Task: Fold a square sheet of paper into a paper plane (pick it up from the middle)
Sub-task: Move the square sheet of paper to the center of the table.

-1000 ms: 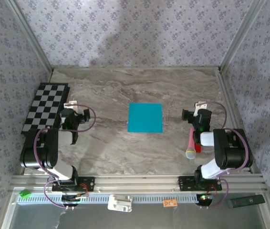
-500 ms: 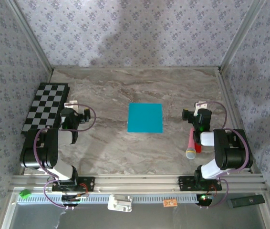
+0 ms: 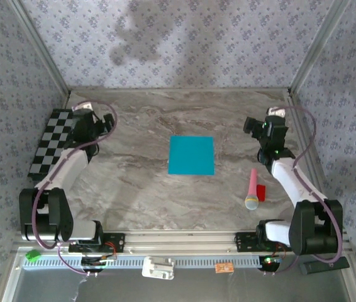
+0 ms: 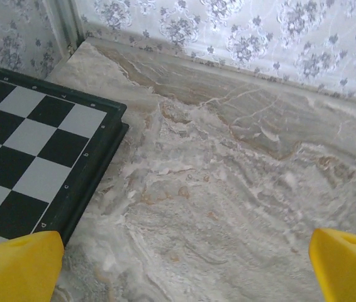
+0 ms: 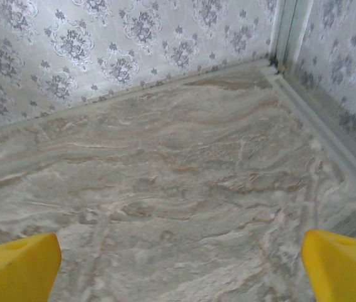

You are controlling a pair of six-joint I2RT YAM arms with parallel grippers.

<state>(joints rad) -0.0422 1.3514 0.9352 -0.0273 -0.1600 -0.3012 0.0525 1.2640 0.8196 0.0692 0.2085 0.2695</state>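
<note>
Pink stick with a yellowish rounded end [image 3: 251, 187] is seen lying on the grey marbled counter [image 3: 165, 201], on the near side of the right hand [image 3: 261, 128] and well apart from it. A small red block [image 3: 261, 192] is seen just beside the stick. The square sheet of thin teal-blue paper [image 3: 192, 155] is laid flat on the counter between the two hands, a little nearer than both and touched by neither.

The left hand [image 3: 99, 123] is held above the counter just beside the right edge of the black-and-white checkered board [image 3: 55, 143]. Its yellow fingertips [image 4: 14, 267] are spread fully apart and nothing is gripped. In the left wrist view the board's dark-framed corner is seen to the hand's left, with bare marble ahead.

The right hand is also opened wide, its yellow fingertips [image 5: 14, 267] set far apart with nothing held. Bare counter is seen ahead of it, up to the far right corner. A grey patterned wallpaper wall [image 3: 178, 44] is seen beyond both hands.
</note>
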